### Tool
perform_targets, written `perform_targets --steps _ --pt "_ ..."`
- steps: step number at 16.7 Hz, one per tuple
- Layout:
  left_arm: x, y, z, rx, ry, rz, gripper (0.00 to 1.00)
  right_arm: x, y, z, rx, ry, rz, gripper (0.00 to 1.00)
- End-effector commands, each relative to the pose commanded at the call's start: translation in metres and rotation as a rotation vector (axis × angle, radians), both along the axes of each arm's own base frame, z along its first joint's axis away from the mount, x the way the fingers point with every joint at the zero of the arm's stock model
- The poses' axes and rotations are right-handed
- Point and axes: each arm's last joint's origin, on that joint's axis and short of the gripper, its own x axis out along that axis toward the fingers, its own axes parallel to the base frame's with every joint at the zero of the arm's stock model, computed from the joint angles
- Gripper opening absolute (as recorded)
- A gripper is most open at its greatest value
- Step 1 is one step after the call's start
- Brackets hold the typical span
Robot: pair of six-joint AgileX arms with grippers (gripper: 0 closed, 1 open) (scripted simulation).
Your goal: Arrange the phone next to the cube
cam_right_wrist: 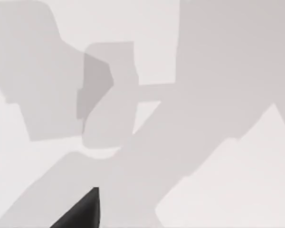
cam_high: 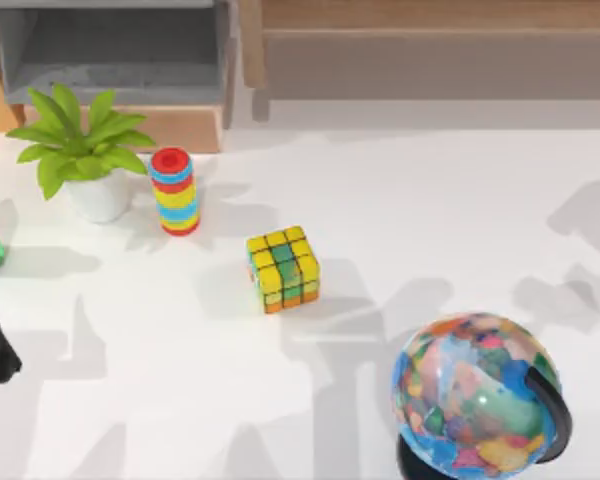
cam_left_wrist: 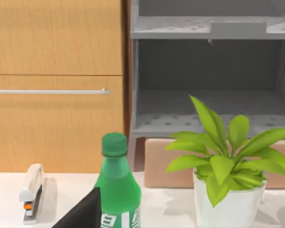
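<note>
White table (cam_high: 430, 220), cube (cam_high: 283, 267) mid-surface

We see the cube (cam_high: 283, 268) resting flat on the white counter (cam_high: 440, 230), slightly left of the middle and about midway between the far and near edges. It is a small 3x3 puzzle cube with black grid lines, turned a little askew to the counter's edges. Its top face shows mostly yellow squares with some green; the near side shows yellow, green and orange.
</note>
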Motion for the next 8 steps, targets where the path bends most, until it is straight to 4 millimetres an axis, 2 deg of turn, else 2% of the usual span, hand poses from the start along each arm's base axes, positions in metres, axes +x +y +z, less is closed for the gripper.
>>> perform_targets --steps 4,8 --pt "0.0 0.0 0.0 0.0 0.0 0.0 1.0 0.051 -0.04 -0.035 -0.011 0.259 0.023 1.0" --pt "0.0 0.0 0.0 0.0 0.0 0.0 1.0 0.083 -0.092 -0.06 -0.011 0.392 -0.001 1.0"
